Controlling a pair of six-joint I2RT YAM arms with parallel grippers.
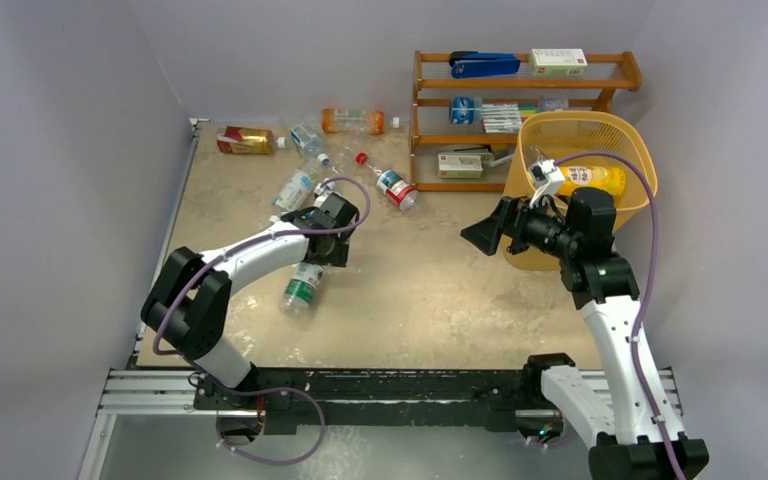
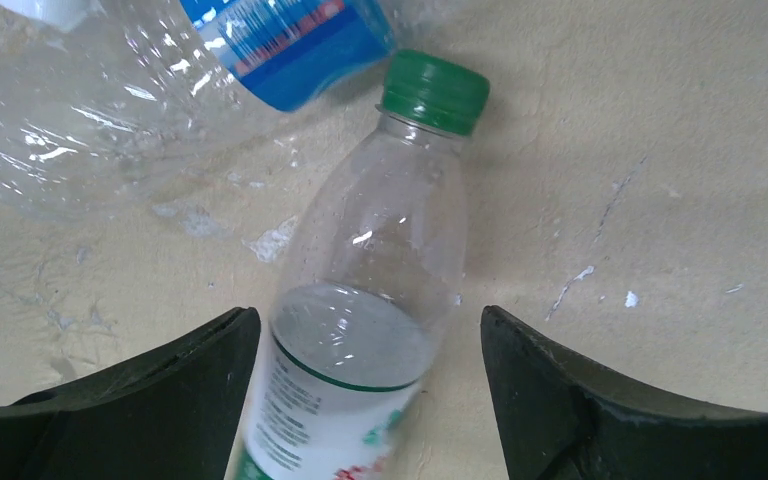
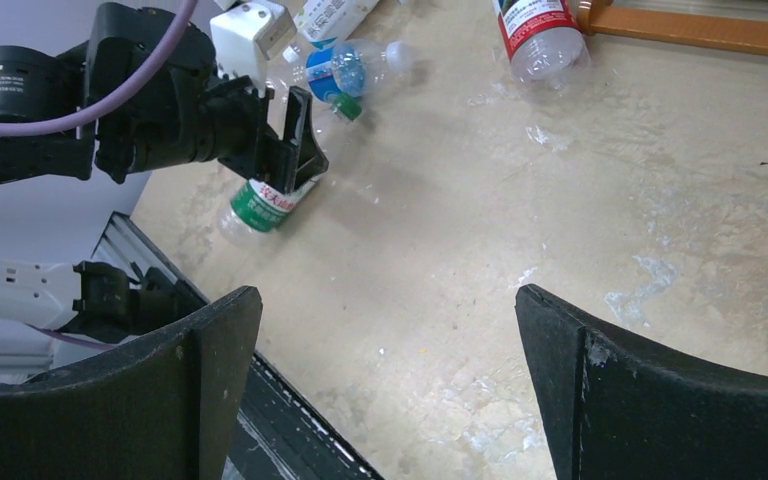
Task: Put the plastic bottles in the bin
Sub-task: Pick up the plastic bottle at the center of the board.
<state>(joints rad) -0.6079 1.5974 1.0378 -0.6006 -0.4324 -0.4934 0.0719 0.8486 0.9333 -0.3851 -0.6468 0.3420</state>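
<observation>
Pre-grasp: left end effector (image 2: 367, 325) open astride green-capped bottle (image 2: 380, 220) (cap at 12 o'clock) for crosswise pinch; right end effector (image 3: 388, 300) wide, empty.

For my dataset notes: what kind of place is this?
Likely a robot test cell in a laboratory: plain grey walls enclose a worn table, a left arm and a right arm stand on a metal rail, and plastic bottles lie scattered.

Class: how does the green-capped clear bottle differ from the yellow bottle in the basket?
The clear green-capped plastic bottle is see-through; the yellow plastic bottle looks opaque. The clear one lies on the table, the yellow one inside the yellow-orange latticed bin. Both are small drink bottles.
</observation>
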